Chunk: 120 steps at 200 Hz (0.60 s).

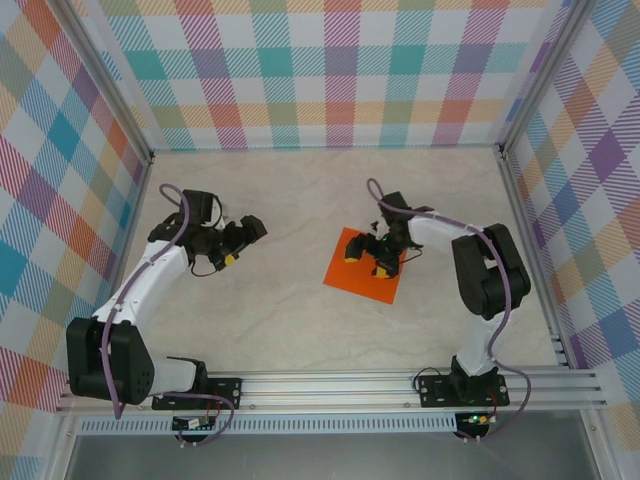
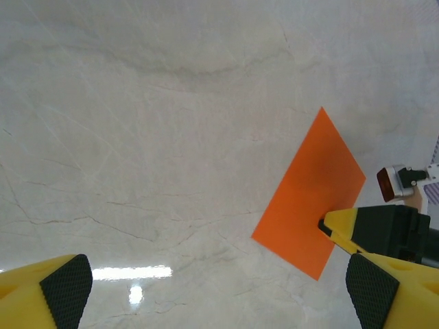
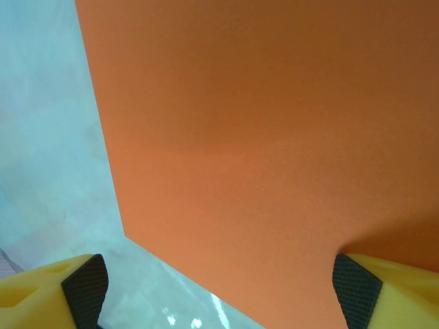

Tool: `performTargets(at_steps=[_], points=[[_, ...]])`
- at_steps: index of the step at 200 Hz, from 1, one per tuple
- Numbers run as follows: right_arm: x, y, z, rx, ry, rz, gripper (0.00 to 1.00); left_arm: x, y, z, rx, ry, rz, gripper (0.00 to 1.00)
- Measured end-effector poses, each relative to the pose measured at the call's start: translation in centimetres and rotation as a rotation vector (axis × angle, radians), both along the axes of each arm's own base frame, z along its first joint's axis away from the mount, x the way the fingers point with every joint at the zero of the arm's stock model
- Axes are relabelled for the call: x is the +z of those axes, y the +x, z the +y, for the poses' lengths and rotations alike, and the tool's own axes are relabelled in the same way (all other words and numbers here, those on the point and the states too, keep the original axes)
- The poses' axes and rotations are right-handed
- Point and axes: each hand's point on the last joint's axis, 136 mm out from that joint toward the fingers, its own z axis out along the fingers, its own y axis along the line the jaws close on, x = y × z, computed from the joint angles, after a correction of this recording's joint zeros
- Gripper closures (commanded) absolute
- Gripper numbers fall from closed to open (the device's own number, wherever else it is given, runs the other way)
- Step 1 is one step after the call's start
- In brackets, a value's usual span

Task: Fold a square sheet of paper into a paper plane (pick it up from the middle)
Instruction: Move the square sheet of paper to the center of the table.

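Observation:
The square sheet of paper lies flat and unfolded on the marble-look table, right of centre, turned slightly. My right gripper hovers over its far half, open, one finger each side. In the right wrist view the sheet spreads under the open gripper, with one pad over the orange and the other off its edge. My left gripper is open well to the left of the sheet, holding nothing. In its view the sheet sits ahead on the right. The paper plane is out of view.
Plaid walls enclose the table on three sides. An aluminium rail with both arm bases runs along the near edge. Bare tabletop lies between the two grippers and behind the sheet.

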Motion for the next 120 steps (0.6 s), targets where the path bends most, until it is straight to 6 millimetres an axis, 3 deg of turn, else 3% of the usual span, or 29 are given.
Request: performTargets(at_steps=[36,62,86,104,120], points=[[0.1,-2.1,4.8,0.218,0.004,-0.021,0.14,-1.9,-0.3,-2.4,-0.075,-0.015,0.058,0.08],[0.6,-1.5,6.0,0.255,0.018,-0.042,0.12,-2.6,-0.5,-4.0,-0.121,-0.026,0.087,0.13],[2.1,-0.4,5.1,0.193,0.023,-0.074,0.11,-2.4,0.0,-6.1,-0.168,-0.040,0.088,0.26],[3.8,0.6,2.7,0.082,0.037,-0.107,0.12,-2.3,0.7,-8.5,-0.216,-0.055,0.089,0.37],[4.9,1.1,0.4,-0.017,0.043,-0.121,0.14,-2.4,1.3,-10.9,-0.272,-0.058,0.086,0.38]])
